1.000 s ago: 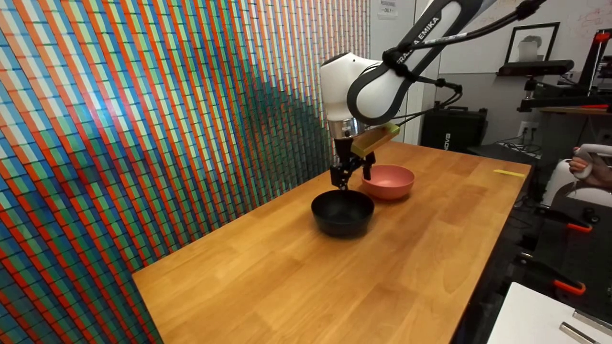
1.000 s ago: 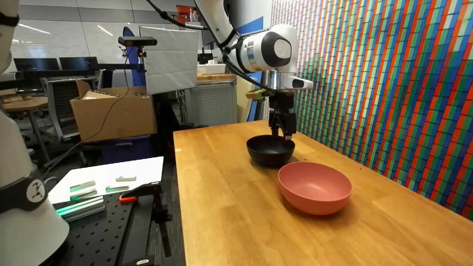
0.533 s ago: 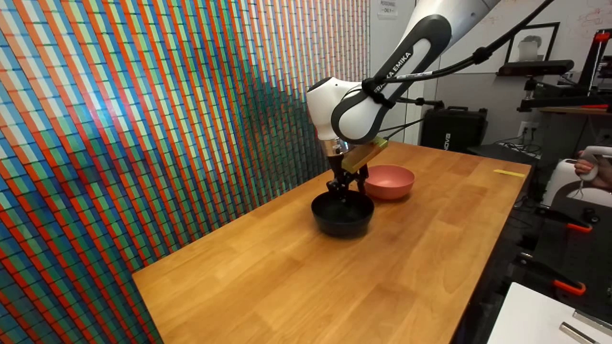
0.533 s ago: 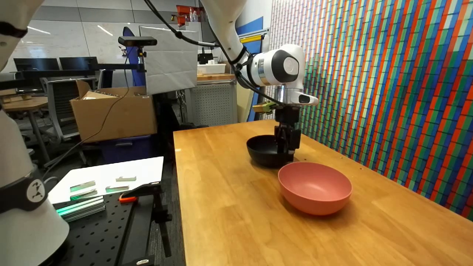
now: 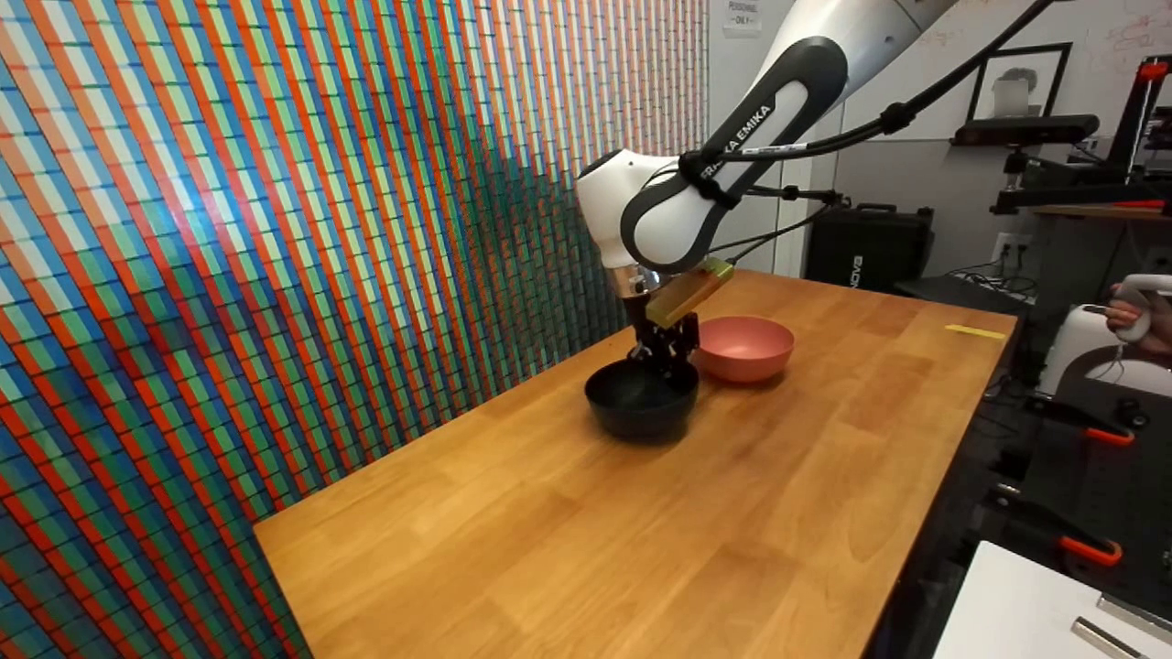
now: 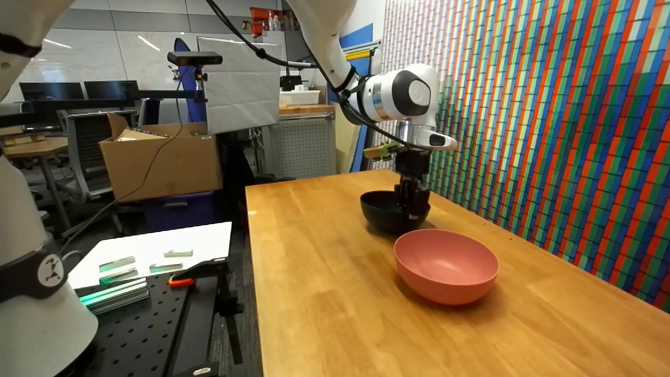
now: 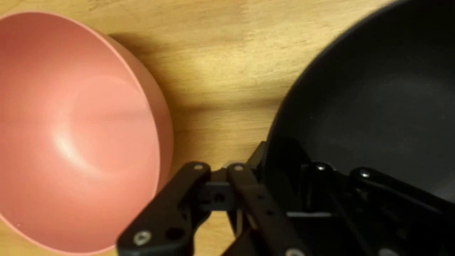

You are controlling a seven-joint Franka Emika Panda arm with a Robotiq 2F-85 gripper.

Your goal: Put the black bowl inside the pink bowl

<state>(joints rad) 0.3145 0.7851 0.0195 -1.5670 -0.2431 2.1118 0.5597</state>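
The black bowl (image 5: 636, 418) is upright on or just over the wooden table; whether it touches the wood I cannot tell. My gripper (image 7: 273, 158) is shut on its near rim, with one fingertip inside the bowl and the other outside, as the wrist view shows. In both exterior views the gripper (image 6: 412, 212) points down at the rim's side nearest the pink bowl (image 6: 445, 264). That pink bowl (image 7: 89, 135) stands upright and bare inside, a short gap of table away from the black bowl (image 7: 384, 106). The gripper's dark fingers hide part of the black rim.
A wall of coloured tiles (image 6: 544, 131) runs along one long side of the table (image 5: 568, 549). Yellow tape (image 5: 975, 331) marks the table near its opposite edge. A person's hand (image 5: 1131, 316) shows at the far right of an exterior view.
My gripper came down from above the black bowl and closed on its rim. The black bowl then shifted slightly toward the tiled wall. The pink bowl stayed in place.
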